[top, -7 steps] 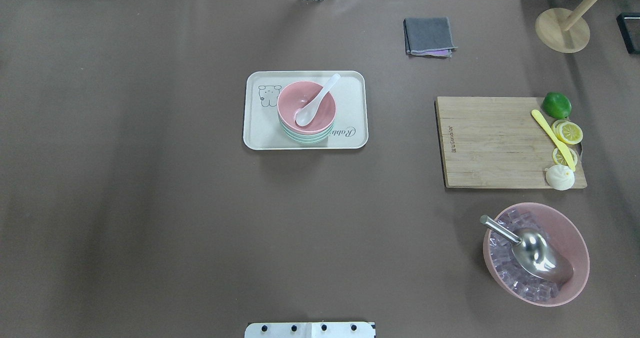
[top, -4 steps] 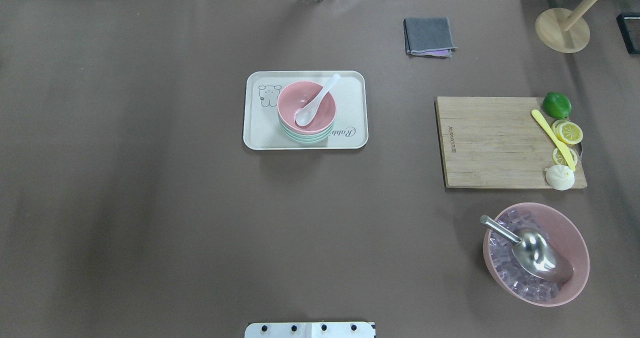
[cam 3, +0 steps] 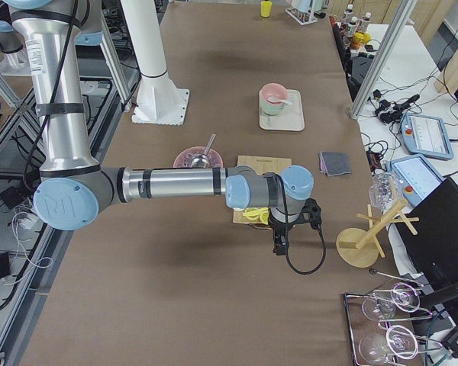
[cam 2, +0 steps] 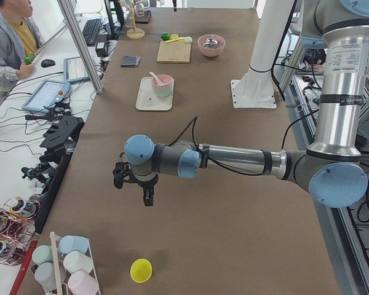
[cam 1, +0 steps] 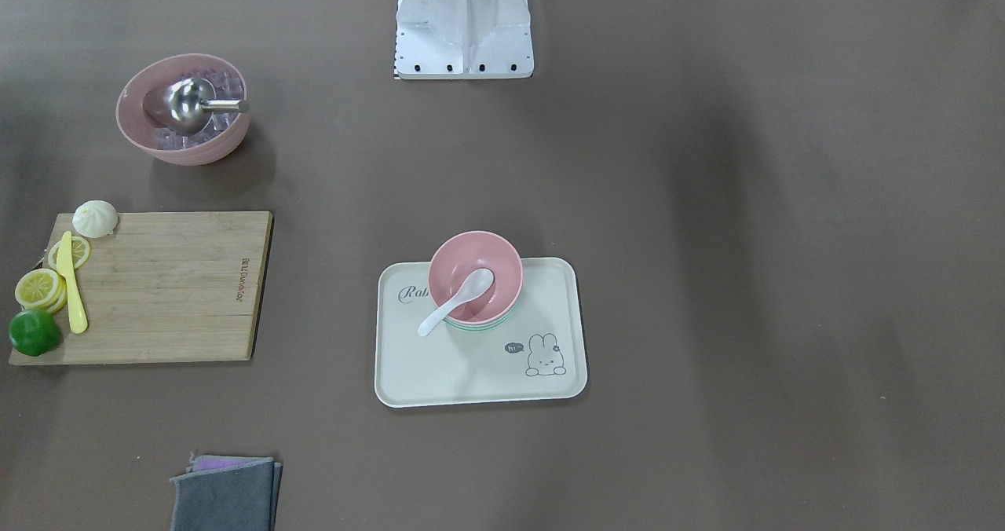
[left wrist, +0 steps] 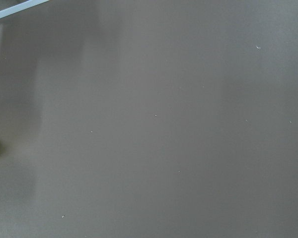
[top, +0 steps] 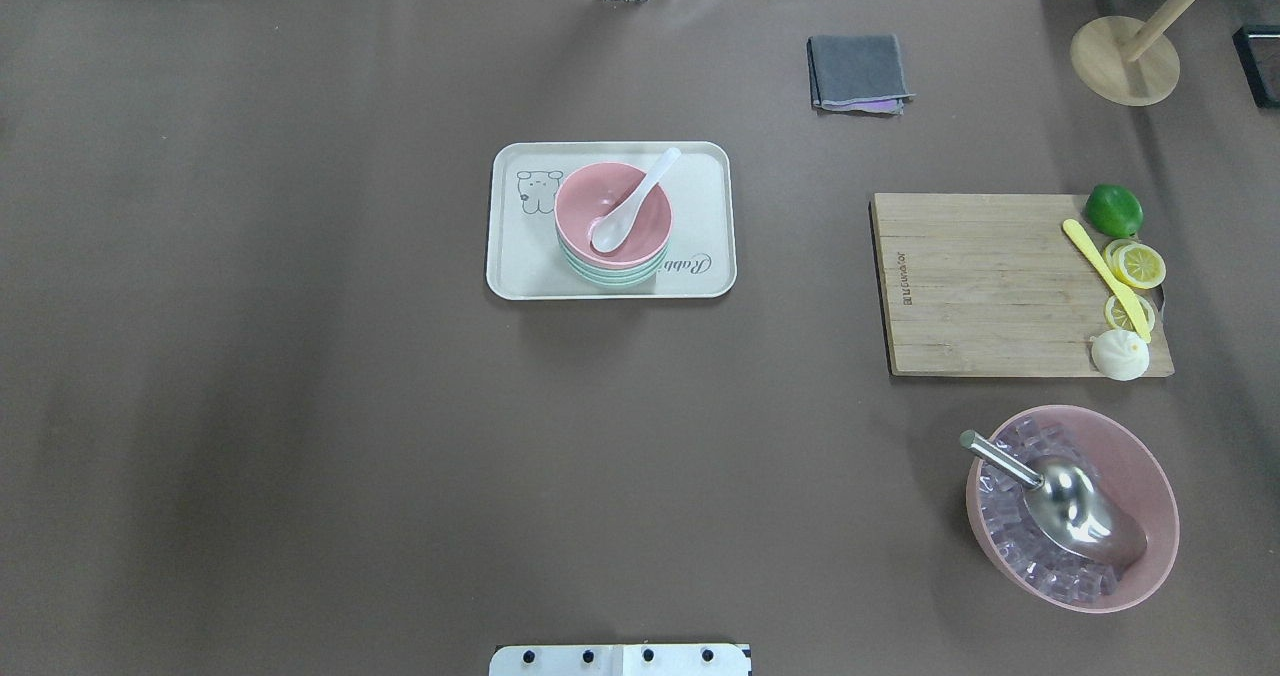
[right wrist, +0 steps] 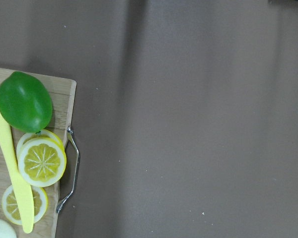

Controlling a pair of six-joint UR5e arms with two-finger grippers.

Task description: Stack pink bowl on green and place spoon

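Observation:
A pink bowl sits stacked on a green bowl on a cream tray at the table's middle. A white spoon lies in the pink bowl with its handle over the rim. The stack and spoon also show in the front view. My left gripper hangs over bare table far from the tray, near the table's left end. My right gripper hangs beyond the cutting board at the right end. Both show only in the side views, so I cannot tell whether they are open or shut.
A wooden cutting board holds a lime, lemon slices, a yellow knife and a bun. A large pink bowl holds ice and a metal scoop. A grey cloth and a wooden stand lie at the back right. A yellow cup sits near the left gripper.

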